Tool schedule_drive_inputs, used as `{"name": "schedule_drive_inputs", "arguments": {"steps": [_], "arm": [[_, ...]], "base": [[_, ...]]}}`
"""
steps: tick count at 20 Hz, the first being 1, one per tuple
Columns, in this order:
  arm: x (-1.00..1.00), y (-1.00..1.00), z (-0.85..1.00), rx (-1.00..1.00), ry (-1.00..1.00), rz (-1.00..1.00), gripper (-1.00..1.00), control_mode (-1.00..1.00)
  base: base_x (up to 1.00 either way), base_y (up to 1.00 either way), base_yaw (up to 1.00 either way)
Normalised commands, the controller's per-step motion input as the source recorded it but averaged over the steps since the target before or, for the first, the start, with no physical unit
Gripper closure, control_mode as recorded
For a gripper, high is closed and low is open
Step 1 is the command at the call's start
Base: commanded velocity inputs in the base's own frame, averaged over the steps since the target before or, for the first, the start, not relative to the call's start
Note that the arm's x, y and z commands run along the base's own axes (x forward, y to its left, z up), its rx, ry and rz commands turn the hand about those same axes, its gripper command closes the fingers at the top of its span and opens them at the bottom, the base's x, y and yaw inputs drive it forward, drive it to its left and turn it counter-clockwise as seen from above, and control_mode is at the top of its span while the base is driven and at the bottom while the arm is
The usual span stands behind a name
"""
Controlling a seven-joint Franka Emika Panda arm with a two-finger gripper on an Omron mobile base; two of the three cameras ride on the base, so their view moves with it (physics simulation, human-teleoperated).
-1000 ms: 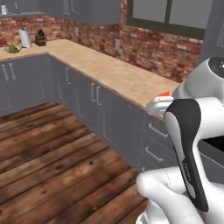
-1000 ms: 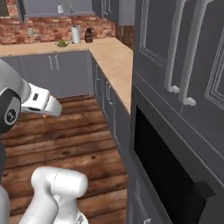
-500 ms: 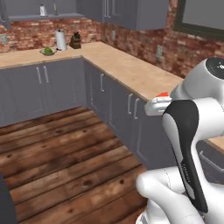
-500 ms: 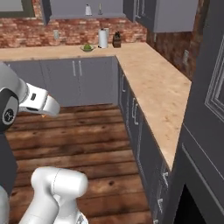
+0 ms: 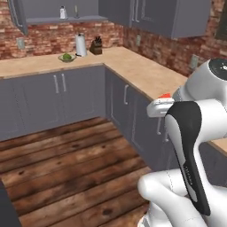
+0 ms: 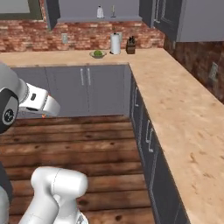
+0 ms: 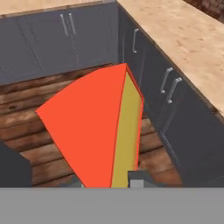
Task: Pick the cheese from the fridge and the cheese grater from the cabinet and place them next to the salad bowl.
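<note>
My gripper [image 7: 107, 181] is shut on the cheese [image 7: 98, 127], a yellow wedge with a broad red-orange rind face, held above the wooden floor. A red sliver of the cheese [image 5: 165, 95] pokes out at my hand. The salad bowl [image 5: 67, 57] with its green lettuce ball sits on the far counter near the corner, and from the right base it is the bowl [image 6: 98, 54]. Above it, the open grey cabinet [image 5: 66, 19] carries the small silvery cheese grater [image 5: 63, 12], also seen as the grater [image 6: 100, 12]. The fridge is out of view.
A white paper-towel roll [image 5: 80, 45] and a dark knife block [image 5: 95, 45] stand right of the bowl. A pale candle [image 6: 113, 9] sits beside the grater. An L-shaped wooden counter [image 6: 175, 105] over grey door cabinets runs along my right side; open wooden floor [image 5: 66, 159] lies ahead.
The whole picture has shifted as the base moved: the counter corner with the bowl and shelf now sits nearer and more central. The cheese stays in my gripper.
</note>
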Motion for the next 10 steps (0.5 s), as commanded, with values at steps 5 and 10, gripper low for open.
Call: {"name": "schedule_drive_inputs", "arguments": {"steps": [5, 10], "arm": [[0.00, 0.00, 0.00, 0.00, 0.00, 0.00, 1.00, 1.00], [0.00, 0.00, 0.00, 0.00, 0.00, 0.00, 1.00, 1.00]], "base": [[1.00, 0.00, 0.16], [1.00, 0.00, 0.06]]}}
